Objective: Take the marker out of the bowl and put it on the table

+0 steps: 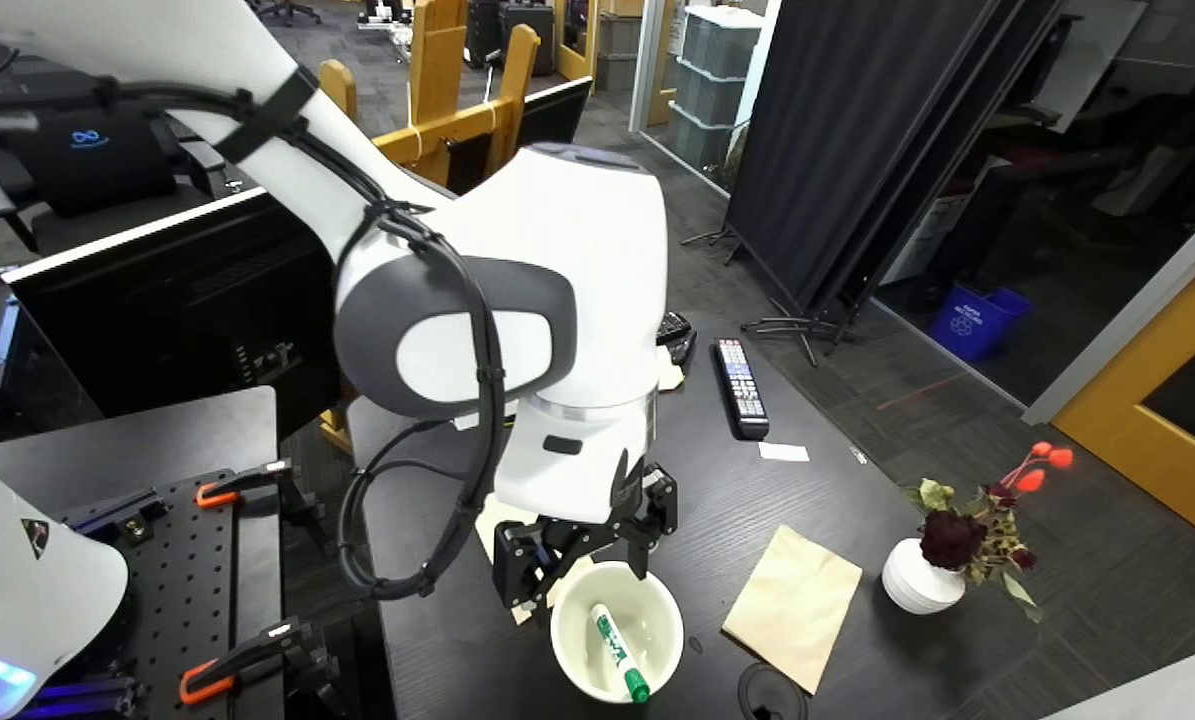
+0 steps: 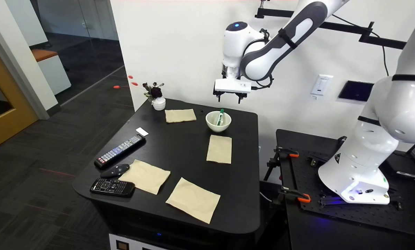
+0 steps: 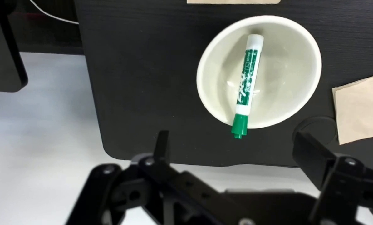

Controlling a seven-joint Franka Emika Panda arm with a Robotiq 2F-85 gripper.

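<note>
Evidently the pincer (image 2: 229, 100) has hold of nothing: its fingers stand wide apart with only air between them, higher than the bowl (image 3: 289, 62). Below and, in the wrist view, ahead of that gap is the marker (image 3: 248, 81), and the coming move turns on how it points. Its long axis runs nearly straight away from the pincer, slightly slanted, so it crosses the line from finger to finger almost squarely; closing should therefore pinch it across its thin width, probably with little turn of the wrist. The green cap is the nearer end and pokes out past the rim, while the white end rests down inside the bowl. I judge this to be the approach, the lift not yet begun, and the next move seems to call for a small shift towards the bowl, then down; a finger coming in askew could knock the rim. Under the bowl, the black counter (image 3: 142, 78) offers a strip at its side for setting the marker down. Farther off stands the vase (image 2: 158, 103), with the long remote (image 2: 120, 151) beyond.
</note>
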